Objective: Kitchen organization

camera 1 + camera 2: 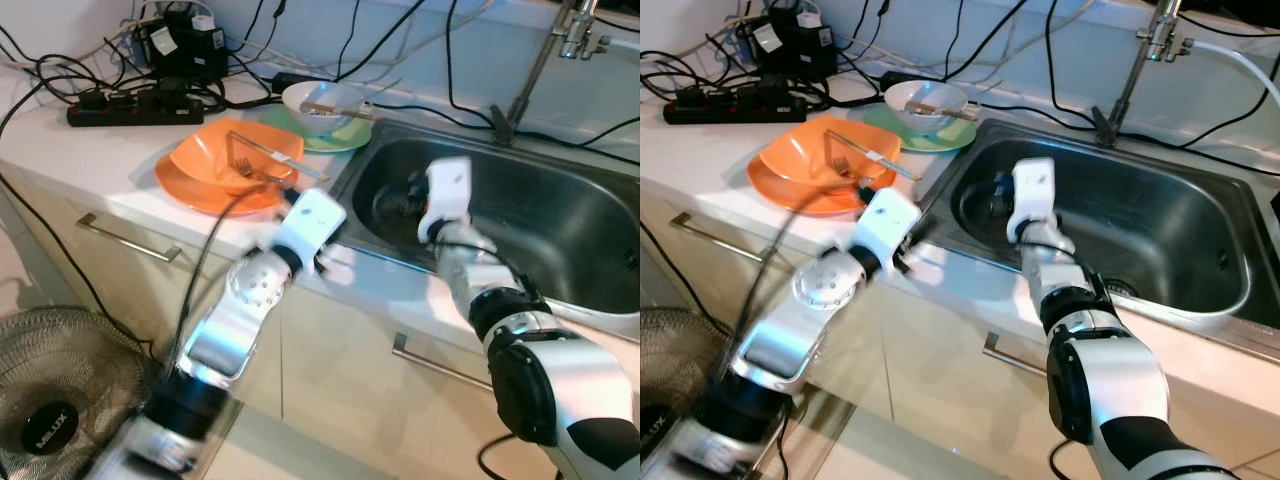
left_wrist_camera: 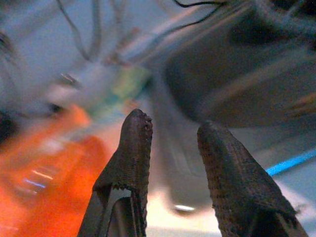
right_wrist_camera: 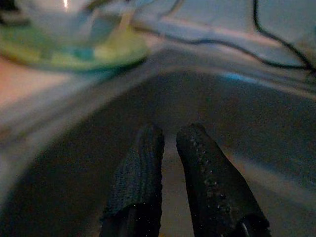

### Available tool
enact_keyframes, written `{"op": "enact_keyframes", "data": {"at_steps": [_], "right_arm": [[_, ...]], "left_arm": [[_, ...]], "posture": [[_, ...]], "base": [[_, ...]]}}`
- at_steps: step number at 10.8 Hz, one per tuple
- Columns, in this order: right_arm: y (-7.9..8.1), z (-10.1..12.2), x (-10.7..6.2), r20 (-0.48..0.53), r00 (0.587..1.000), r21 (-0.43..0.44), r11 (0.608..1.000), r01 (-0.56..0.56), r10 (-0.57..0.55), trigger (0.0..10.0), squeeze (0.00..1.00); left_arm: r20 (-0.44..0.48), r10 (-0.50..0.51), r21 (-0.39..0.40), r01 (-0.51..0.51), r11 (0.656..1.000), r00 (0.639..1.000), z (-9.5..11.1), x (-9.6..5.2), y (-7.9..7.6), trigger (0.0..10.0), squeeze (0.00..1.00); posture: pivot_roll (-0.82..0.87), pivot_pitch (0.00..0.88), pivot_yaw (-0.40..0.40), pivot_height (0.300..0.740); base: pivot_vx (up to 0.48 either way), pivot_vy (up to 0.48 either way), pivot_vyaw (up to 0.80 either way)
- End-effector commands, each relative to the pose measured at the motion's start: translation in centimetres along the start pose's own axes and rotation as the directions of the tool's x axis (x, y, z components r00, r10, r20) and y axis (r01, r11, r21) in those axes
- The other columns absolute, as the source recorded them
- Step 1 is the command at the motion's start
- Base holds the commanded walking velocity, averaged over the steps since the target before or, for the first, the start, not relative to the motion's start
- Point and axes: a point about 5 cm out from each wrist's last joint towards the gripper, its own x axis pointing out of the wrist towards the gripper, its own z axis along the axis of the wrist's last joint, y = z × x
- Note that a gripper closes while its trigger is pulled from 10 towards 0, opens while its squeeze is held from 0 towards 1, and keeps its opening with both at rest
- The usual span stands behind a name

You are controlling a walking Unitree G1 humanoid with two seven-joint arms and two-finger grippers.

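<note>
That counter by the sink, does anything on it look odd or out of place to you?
Yes. A black power strip and a tangle of cables lie on the white counter beside the dirty orange dishes and close to the steel sink. Mains gear near water looks risky. Nothing appears spilled or broken.

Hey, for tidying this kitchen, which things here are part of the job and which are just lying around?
Job:
orange plate
orange bowl
fork
white bowl
green plate
sink

Lying about:
power strip
cables
fan
</note>
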Motion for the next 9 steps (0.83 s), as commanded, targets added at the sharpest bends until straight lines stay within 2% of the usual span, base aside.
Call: {"op": "enact_keyframes", "data": {"at_steps": [1,2,4,5,6,7,8,9], "right_arm": [[-0.3,0.8,0.0,0.054,0.998,0.034,0.999,0.014,-0.016,10.0,0.00],[0.6,0.5,-0.2,0.091,0.996,0.068,0.998,0.008,-0.014,10.0,0.00],[2.4,-0.7,-0.9,0.119,0.992,0.075,0.995,-0.059,0.049,10.0,0.00],[2.4,-1.1,-1.1,0.121,0.992,0.102,0.993,-0.057,0.044,10.0,0.00],[2.2,-1.0,-1.2,0.128,0.991,0.115,0.992,-0.047,0.033,10.0,0.00],[2.1,-0.9,-1.2,0.132,0.991,0.118,0.992,-0.043,0.028,10.0,0.00],[1.9,-0.8,-1.2,0.135,0.991,0.110,0.993,-0.039,0.024,10.0,0.00],[1.7,-0.6,-1.2,0.143,0.990,0.109,0.993,-0.036,0.020,10.0,0.00]], "left_arm": [[0.017,0.021,0.119,-0.023,0.993,1.000,0.5,0.4,-0.2,10.0,0.00],[0.041,0.027,0.223,-0.036,0.974,0.999,1.1,0.9,-0.1,10.0,0.00],[0.038,0.032,0.325,-0.043,0.945,0.999,1.0,1.7,0.0,10.0,0.00],[0.029,0.046,0.364,-0.054,0.930,0.999,0.8,2.3,0.6,10.0,1.00],[0.023,0.066,0.404,-0.069,0.912,0.998,0.7,2.6,0.9,10.0,1.00],[0.006,0.080,0.451,-0.074,0.890,0.997,0.5,3.0,1.4,10.0,0.00],[-0.017,0.095,0.492,-0.075,0.867,0.995,0.2,3.4,2.1,10.0,0.00],[-0.031,0.109,0.503,-0.079,0.861,0.994,-0.1,3.6,2.6,10.0,0.00]], "posture": [[0.25,0.000,-0.074,0.725],[0.25,0.000,-0.074,0.725],[0.24,0.000,-0.065,0.725],[0.24,0.000,-0.064,0.725],[0.23,0.000,-0.063,0.725],[0.23,0.001,-0.061,0.725],[0.22,0.003,-0.060,0.725],[0.22,0.003,-0.060,0.725]], "base": [[0.000,0.000,0.00],[0.000,0.000,0.00],[0.000,0.000,0.00],[0.000,0.000,0.00],[0.000,0.000,0.00],[0.000,0.000,0.00],[0.000,0.000,0.00],[0.000,0.000,0.00]]}}
